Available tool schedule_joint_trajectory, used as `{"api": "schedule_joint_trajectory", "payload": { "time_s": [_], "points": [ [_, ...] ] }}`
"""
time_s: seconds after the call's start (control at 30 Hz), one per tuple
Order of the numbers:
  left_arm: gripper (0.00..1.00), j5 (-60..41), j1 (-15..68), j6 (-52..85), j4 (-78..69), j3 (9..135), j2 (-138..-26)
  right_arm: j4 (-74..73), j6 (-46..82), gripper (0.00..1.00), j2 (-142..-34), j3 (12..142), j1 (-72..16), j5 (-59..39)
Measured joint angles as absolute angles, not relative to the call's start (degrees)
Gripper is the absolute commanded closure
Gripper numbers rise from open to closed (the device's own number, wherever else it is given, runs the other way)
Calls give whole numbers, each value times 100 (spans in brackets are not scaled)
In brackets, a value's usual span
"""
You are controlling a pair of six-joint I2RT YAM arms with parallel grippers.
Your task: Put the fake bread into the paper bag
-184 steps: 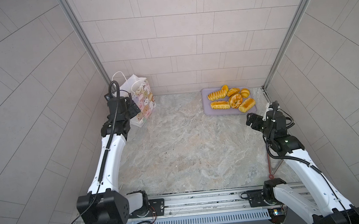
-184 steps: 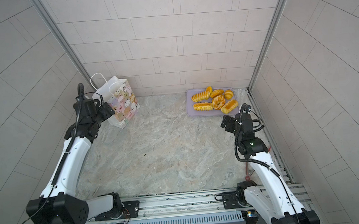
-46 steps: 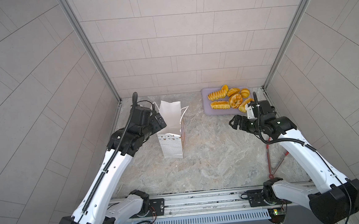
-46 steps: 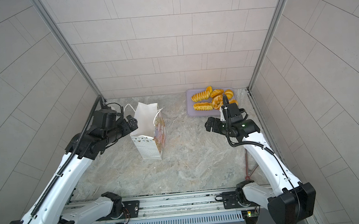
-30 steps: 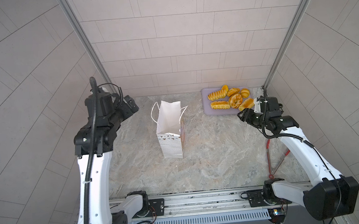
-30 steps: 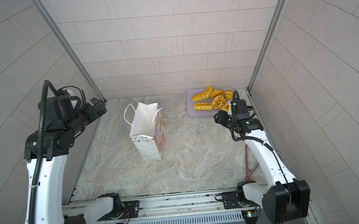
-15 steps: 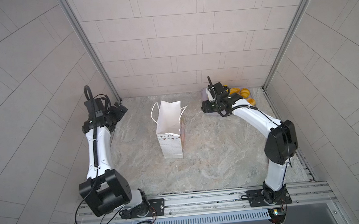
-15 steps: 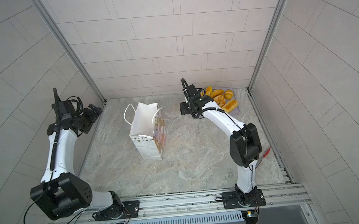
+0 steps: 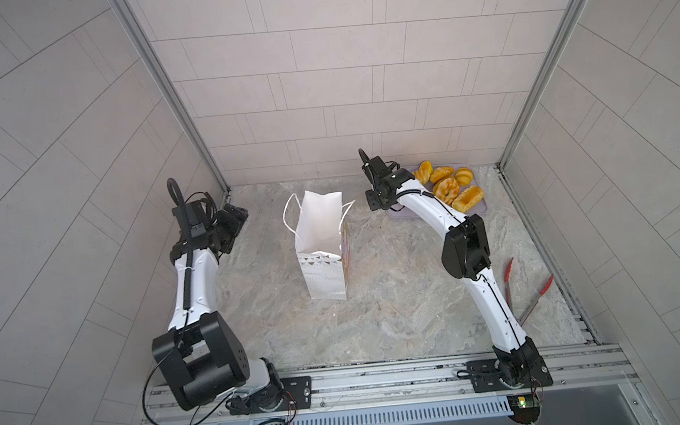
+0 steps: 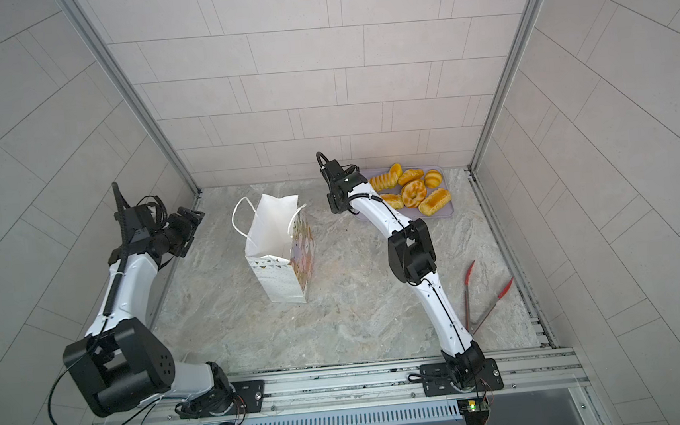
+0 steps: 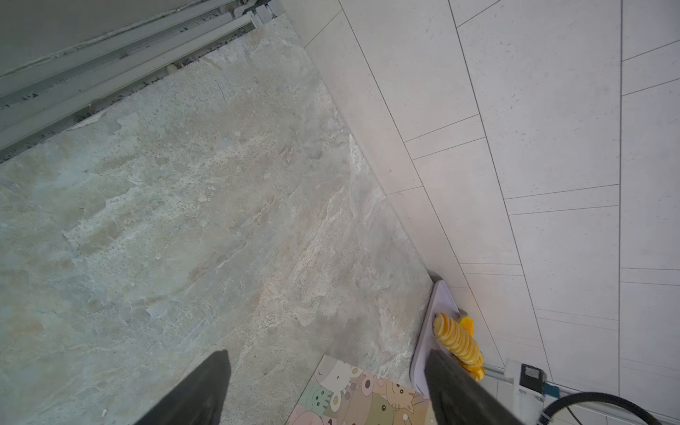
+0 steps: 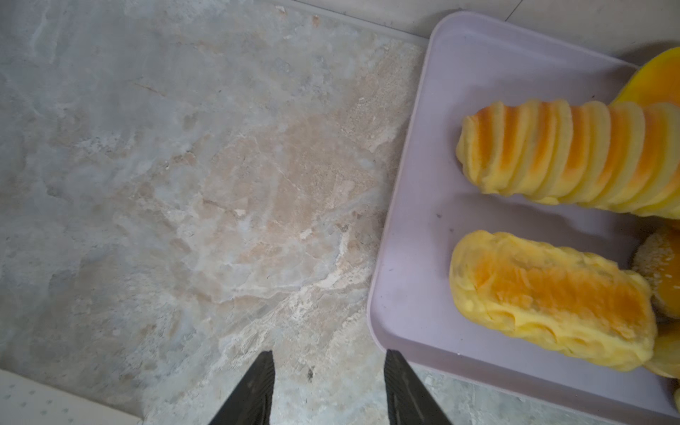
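Note:
The paper bag (image 9: pixel 321 240) (image 10: pixel 276 243) stands upright and open-topped in the middle of the floor; its cartoon face (image 11: pixel 353 395) shows in the left wrist view. The fake bread (image 9: pixel 448 188) (image 10: pixel 413 193) lies in a pile on a lilac tray (image 9: pixel 480 209) (image 10: pixel 448 212) at the back right. My right gripper (image 9: pixel 374 202) (image 10: pixel 336 206) (image 12: pixel 329 352) hangs open over bare floor just off the tray's left end, close to a ridged loaf (image 12: pixel 570 162) and an oblong loaf (image 12: pixel 552 298). My left gripper (image 9: pixel 235 215) (image 10: pixel 189 221) (image 11: pixel 325 353) is open and empty near the left wall, well away from the bag.
Red-tipped metal tongs (image 9: pixel 518 290) (image 10: pixel 484 297) lie on the floor at the right, beside the right arm. Tiled walls close in the left, back and right. A metal rail (image 9: pixel 384 378) runs along the front edge.
My left arm has pulled back from the bag to the left wall. My right gripper has swung from the tray's right side to its left end, and its jaws have narrowed.

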State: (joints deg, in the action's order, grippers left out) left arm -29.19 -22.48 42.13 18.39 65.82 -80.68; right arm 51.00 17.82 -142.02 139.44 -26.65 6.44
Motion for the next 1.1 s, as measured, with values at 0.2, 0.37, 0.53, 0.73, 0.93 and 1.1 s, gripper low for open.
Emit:
{"api": "schedule_joint_trajectory", "payload": {
  "time_s": [0.2, 0.37, 0.53, 0.73, 0.93, 1.1],
  "points": [
    [12, -3037, -2248, 4311, 1640, 6490, -8068, 5194, 1780, 52, -14597, 14293, -2580, 718],
    [13, -3124, -2248, 4362, 1577, 6469, -8071, 5175, 1802, 53, -14772, 14370, -2482, 742],
    [14, -3199, -2248, 4397, 1549, 6466, -8099, 5168, 1802, 57, -14960, 14464, -2408, 733],
    [14, -3225, -2246, 4412, 1518, 6466, -8167, 5168, 1806, 63, -15172, 14556, -2394, 718],
    [15, -3245, -2235, 4414, 1498, 6466, -8193, 5175, 1883, 75, -15310, 14558, -2399, 679],
    [15, -3277, -2233, 4418, 1483, 6466, -8202, 5247, 2043, 92, -15332, 14558, -2383, 707]
  ]
}}
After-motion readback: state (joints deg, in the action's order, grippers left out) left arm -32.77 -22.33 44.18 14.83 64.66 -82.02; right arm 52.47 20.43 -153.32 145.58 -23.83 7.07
